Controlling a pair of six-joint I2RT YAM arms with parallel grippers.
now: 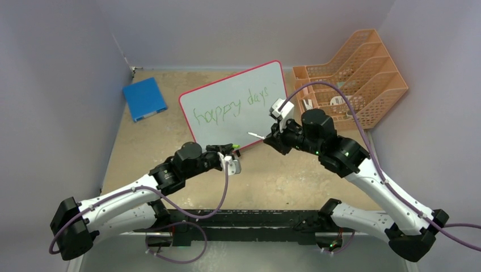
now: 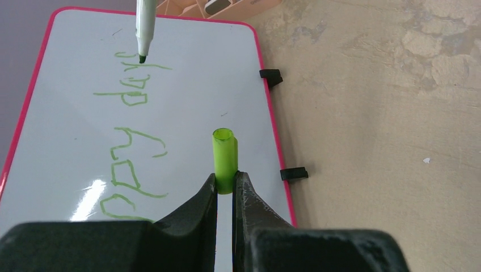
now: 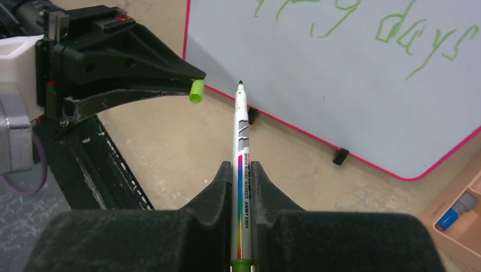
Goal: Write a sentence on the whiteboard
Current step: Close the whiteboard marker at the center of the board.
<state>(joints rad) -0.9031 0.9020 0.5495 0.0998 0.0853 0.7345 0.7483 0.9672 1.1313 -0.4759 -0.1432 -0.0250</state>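
The whiteboard (image 1: 241, 85) with a thin red rim lies at the middle back and bears the green sentence (image 1: 227, 109) "happy days". My right gripper (image 1: 272, 136) is shut on a white whiteboard marker (image 3: 242, 147), cap off, tip pointing left near the board's front edge. My left gripper (image 1: 230, 149) is shut on the marker's lime green cap (image 2: 224, 158), open end outward, just left of the marker tip. The cap (image 3: 197, 90) and the tip are a short gap apart. The board (image 2: 187, 85) and sentence (image 2: 130, 141) show in the left wrist view; the board (image 3: 340, 79) also shows in the right wrist view.
A blue square pad (image 1: 144, 98) lies at the back left. An orange mesh file tray (image 1: 354, 76) stands at the back right with small items in it. The board's black feet (image 2: 294, 173) rest on the tan tabletop (image 1: 272, 175). Grey walls close in both sides.
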